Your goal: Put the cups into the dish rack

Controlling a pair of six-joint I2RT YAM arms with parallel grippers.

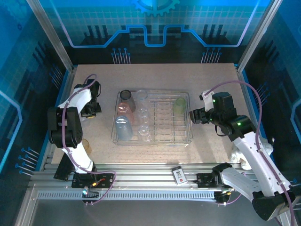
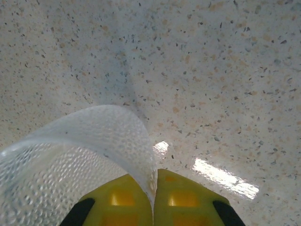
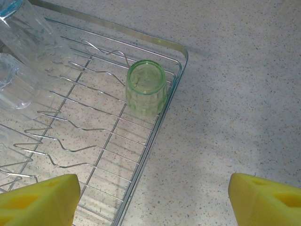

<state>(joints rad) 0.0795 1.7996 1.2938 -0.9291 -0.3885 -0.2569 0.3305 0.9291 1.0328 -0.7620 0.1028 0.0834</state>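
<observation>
Since our left claw (image 2: 154, 192) is pinched on the wall of the clear cup (image 2: 75, 153) (right claw (image 3: 151, 200) apart), we're at pickup; next: lift & carry to dish rack (image 3: 146, 36).

Speckled beige tabletop (image 1: 155, 75) inside blue-lit panelled enclosure walls (image 1: 197, 19)

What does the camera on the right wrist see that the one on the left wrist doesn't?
Right wrist, not left: a corner of the dish rack with a green cup standing in it, clear cups further along, and the right gripper open. Left wrist, not right: the left gripper shut on the wall of a clear dimpled cup. Both: the speckled table and yellow fingertips at the bottom.
</observation>
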